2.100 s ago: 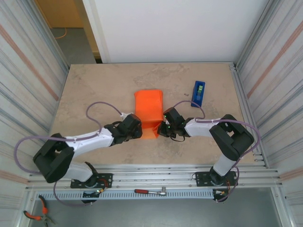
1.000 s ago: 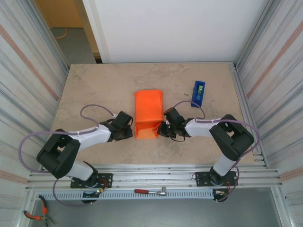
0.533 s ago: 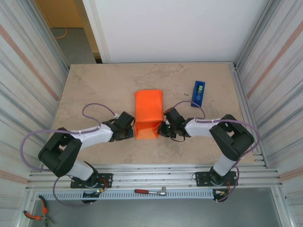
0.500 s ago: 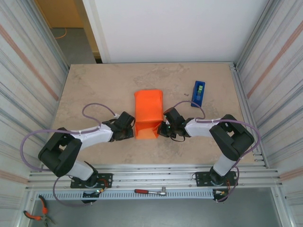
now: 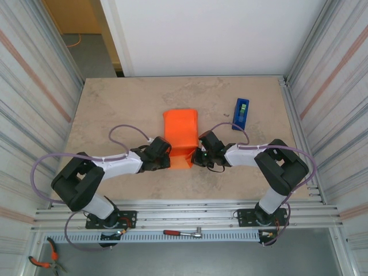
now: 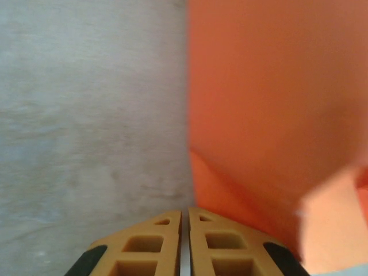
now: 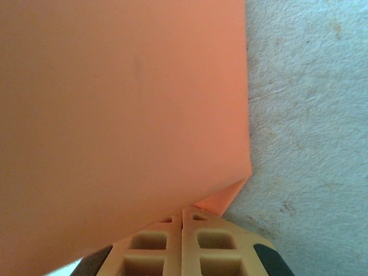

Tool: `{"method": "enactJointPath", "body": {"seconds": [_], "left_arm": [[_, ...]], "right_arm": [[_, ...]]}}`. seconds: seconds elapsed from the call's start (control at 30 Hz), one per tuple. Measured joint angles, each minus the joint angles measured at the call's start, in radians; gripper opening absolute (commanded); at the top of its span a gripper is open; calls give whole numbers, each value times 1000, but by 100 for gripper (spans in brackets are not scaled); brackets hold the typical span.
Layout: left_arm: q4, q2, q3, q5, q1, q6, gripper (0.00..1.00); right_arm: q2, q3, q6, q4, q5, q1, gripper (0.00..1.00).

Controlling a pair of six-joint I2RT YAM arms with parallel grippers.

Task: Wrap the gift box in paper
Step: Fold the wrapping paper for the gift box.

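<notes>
The orange paper [image 5: 180, 134] lies folded into a long parcel at the table's middle; the gift box is hidden under it. My left gripper [image 5: 165, 156] is shut, its tips against the parcel's near left side. In the left wrist view the paper [image 6: 276, 103] rises just right of the closed tips [image 6: 185, 211], and nothing shows between the fingers. My right gripper [image 5: 197, 156] is shut too and pressed to the near right side. In the right wrist view the paper [image 7: 115, 98] slopes over the tips [image 7: 182, 209], with a small flap poking out beyond them.
A blue tape dispenser [image 5: 241, 112] lies at the back right, apart from the parcel. A ratchet tool [image 5: 183, 233] and pliers [image 5: 43, 261] rest below the table's near edge. Corrugated walls stand on both sides.
My left gripper pulled back to the left off the paper, then came in again to the parcel's near left side. The right gripper has stayed put.
</notes>
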Motion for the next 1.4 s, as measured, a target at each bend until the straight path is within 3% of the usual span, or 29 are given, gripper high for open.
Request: {"method": "enactJointPath", "body": {"seconds": [0.77,1.4], "left_arm": [[191,5,-18,18,-24,-17,12],[333,116,-17,6,-47,4,10]], "right_arm": [[3,0,0,3,-11,0,0],[10,7,0,0,-14,1,0]]}}
